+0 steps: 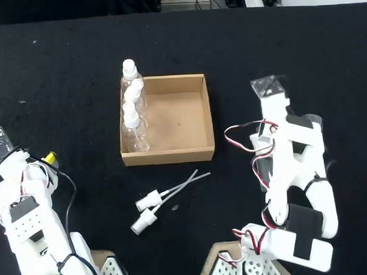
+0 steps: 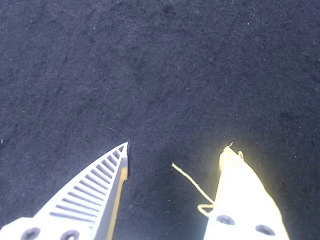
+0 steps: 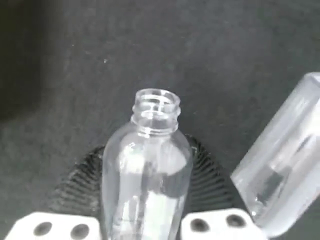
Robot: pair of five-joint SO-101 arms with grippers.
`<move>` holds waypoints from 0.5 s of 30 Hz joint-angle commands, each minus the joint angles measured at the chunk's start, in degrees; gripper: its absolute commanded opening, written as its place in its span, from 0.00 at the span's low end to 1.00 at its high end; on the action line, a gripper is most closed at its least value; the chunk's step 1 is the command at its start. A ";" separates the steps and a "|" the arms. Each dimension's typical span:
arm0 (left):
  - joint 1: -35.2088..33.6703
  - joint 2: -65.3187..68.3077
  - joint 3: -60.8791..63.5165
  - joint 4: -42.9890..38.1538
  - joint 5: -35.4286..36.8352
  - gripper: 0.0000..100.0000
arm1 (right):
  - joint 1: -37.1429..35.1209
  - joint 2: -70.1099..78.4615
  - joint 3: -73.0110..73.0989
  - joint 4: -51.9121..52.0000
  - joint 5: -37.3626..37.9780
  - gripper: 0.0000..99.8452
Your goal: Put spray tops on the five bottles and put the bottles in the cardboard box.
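My right gripper (image 3: pixel 149 172) is shut on a clear bottle (image 3: pixel 150 150) with no top, its open neck pointing away from the wrist. From above, this bottle (image 1: pixel 267 85) sits right of the cardboard box (image 1: pixel 172 155). A second topless bottle (image 3: pixel 287 165) lies close beside the held one. Three bottles (image 1: pixel 133 109) with spray tops stand along the box's left wall. Two loose spray tops (image 1: pixel 148 201) (image 1: pixel 144 222) lie in front of the box, their tubes pointing toward it. My left gripper (image 2: pixel 175 155) stands open over bare cloth, at the table's left (image 1: pixel 22 149).
A black cloth (image 1: pixel 78 69) covers the whole table. The right part of the box floor (image 1: pixel 183 119) holds nothing. The arm bases (image 1: pixel 236 265) stand at the near edge, with loose cables by the right arm (image 1: pixel 241 138).
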 commanded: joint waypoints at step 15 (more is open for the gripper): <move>0.66 -0.44 -0.66 -1.05 0.26 0.21 | -3.60 -2.68 -4.18 2.90 -10.20 0.26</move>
